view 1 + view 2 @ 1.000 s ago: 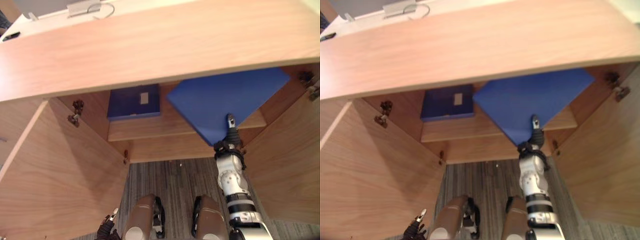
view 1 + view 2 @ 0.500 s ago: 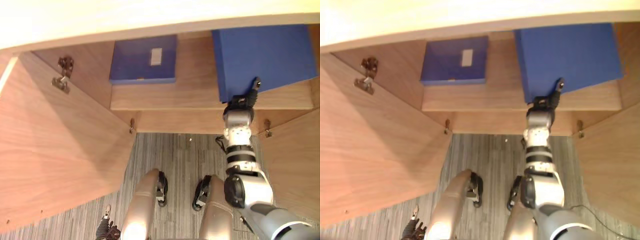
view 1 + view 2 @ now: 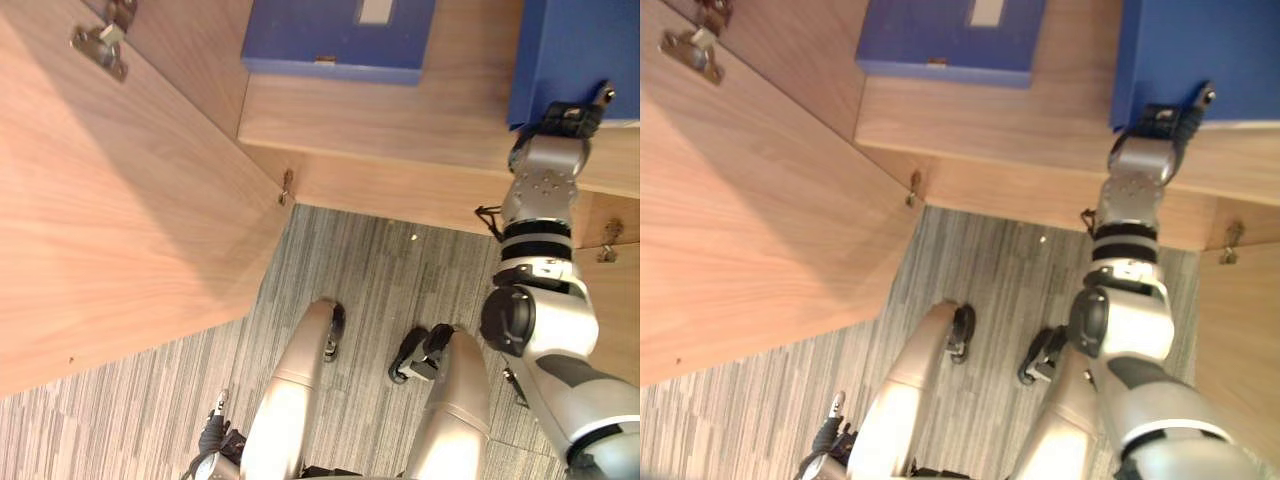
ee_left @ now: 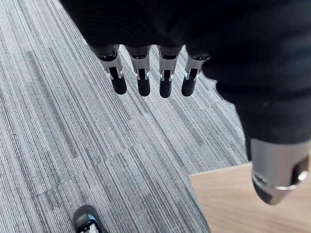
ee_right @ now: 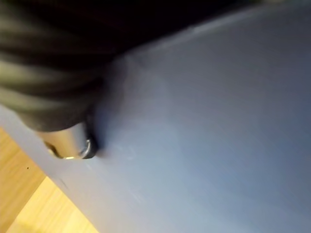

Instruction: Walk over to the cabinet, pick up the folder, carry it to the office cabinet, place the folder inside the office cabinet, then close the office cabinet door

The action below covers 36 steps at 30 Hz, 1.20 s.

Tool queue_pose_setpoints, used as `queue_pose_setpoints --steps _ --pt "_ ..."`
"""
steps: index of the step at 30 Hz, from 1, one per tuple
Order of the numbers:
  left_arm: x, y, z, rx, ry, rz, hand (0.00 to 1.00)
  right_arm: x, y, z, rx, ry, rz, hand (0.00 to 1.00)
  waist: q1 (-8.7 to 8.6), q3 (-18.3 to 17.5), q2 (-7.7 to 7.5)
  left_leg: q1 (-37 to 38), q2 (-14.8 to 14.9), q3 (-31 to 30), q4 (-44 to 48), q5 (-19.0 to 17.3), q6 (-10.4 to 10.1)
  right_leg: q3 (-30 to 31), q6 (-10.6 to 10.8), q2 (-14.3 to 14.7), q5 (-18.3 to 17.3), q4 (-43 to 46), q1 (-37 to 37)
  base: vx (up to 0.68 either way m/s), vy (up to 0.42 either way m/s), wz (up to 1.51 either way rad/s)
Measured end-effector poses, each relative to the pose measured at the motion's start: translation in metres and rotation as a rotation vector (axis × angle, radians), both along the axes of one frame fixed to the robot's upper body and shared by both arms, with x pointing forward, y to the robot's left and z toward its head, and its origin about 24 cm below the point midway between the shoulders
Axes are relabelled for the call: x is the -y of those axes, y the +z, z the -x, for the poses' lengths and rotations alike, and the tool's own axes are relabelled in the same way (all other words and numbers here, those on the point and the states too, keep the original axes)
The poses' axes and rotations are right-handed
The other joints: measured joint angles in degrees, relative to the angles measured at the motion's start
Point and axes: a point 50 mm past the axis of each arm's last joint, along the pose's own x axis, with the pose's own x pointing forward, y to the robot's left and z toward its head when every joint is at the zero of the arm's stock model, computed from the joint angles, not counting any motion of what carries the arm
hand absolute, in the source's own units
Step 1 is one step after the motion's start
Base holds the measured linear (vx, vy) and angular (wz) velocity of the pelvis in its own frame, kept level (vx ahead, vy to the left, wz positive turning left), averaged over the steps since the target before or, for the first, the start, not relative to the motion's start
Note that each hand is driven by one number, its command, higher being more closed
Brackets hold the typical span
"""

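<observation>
**Right hand [image 3: 562,118] clamped on the folder [image 3: 585,45] at the cabinet shelf**

Found the right hand at the upper right of the left eye view, set against the near corner of the folder. Saw, in the right wrist view, the thumb [image 5: 68,143] pressed flat on the blue cover, and so read the hand as closed on the folder, pinching that corner.

Placed the folder at the top right of the frame, lying over the wooden shelf [image 3: 420,120] inside the cabinet and running off the frame's top and right edges. Could not tell whether it lay fully on the shelf or hung partly lifted.

Noted a darker blue box file [image 3: 335,35] at the top centre, flat on the same shelf and well apart from the folder, with a pale label [image 3: 375,10] on its face. Noted the open cabinet door [image 3: 130,190] across the left of the frame, with a metal hinge [image 3: 100,45] near the upper left corner. Saw striped grey carpet [image 3: 370,270] below the shelf, through the centre and bottom.

Found the left hand [image 3: 212,438] low at the bottom left, over the carpet and holding nothing. Saw its fingers [image 4: 141,77] straight and relaxed in the left wrist view, pointing at the carpet, with a wooden panel [image 4: 218,204] just beside its thumb.
</observation>
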Motion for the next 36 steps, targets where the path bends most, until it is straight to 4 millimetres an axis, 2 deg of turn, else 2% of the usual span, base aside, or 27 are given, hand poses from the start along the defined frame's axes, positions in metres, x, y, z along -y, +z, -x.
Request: queue_pose_setpoints --steps 1,2,5,15,20,27,33,36 --pt "0.0 0.0 -0.001 0.002 -0.002 -0.001 0.0 0.003 0.002 0.001 0.002 -0.009 0.003 1.0 0.09 0.1 0.01 -0.3 -0.1 -0.1 0.1 0.1 -0.1 0.0 0.0 -0.1 -0.1 0.2 -0.2 -0.02 -0.058 0.21" --pt "0.0 0.001 -0.002 0.005 -0.002 0.0 0.0 0.007 0.005 0.003 0.006 -0.021 0.01 0.0 0.22 0.2 0.01 -1.0 -0.2 -0.2 0.1 0.4 -0.3 0.0 0.0 -0.1 -0.1 0.4 -0.8 -0.01 -0.057 0.13" --pt "0.0 0.001 -0.003 0.007 0.006 0.002 0.0 0.011 0.013 0.004 0.005 -0.033 0.031 0.0 0.31 0.4 0.04 -1.8 -0.7 -0.5 0.1 0.9 -0.5 -0.2 -0.2 -0.6 -0.2 0.9 -1.5 -0.01 -0.051 0.11" --pt "-0.001 0.001 -0.004 0.008 0.02 0.007 0.0 0.018 0.022 0.005 0.017 -0.026 0.127 0.0 0.33 0.4 0.02 -2.3 -0.6 -0.6 -0.5 1.4 -0.4 -0.6 -0.2 -0.6 -0.1 0.4 -1.8 0.02 -0.039 0.02" --pt "-0.004 0.002 -0.003 0.016 0.037 0.013 0.0 0.014 0.031 0.002 -0.089 -0.025 0.485 0.0 0.24 0.6 -0.05 -2.2 0.0 -0.4 -1.0 1.6 -0.7 -0.7 -0.4 0.0 0.2 -0.5 -1.8 0.04 -0.034 -0.04" --pt "-0.004 0.002 -0.005 0.046 0.023 0.03 0.0 -0.006 0.057 -0.004 -0.145 0.016 0.931 0.0 -0.33 1.8 -0.11 -0.7 1.2 -0.2 -3.5 2.7 -1.1 -1.0 -1.0 1.0 1.3 -2.6 -0.9 0.01 -0.039 -0.06" --pt "-0.003 0.006 -0.01 0.09 -0.005 0.041 0.0 -0.007 0.056 -0.007 -0.208 0.036 1.124 0.0 -0.47 2.1 -0.07 0.5 1.9 -0.3 -8.1 5.6 -1.7 -2.6 -1.8 1.6 3.2 -6.6 0.4 0.0 -0.04 0.04" --pt "-0.003 0.008 -0.014 0.114 -0.014 0.043 0.0 -0.017 0.059 -0.01 -0.203 0.069 1.231 0.0 -0.91 2.2 -0.08 1.7 1.9 -0.3 -11.7 7.4 -1.9 -3.4 -2.3 1.6 4.3 -9.0 1.2 -0.02 -0.041 0.07"
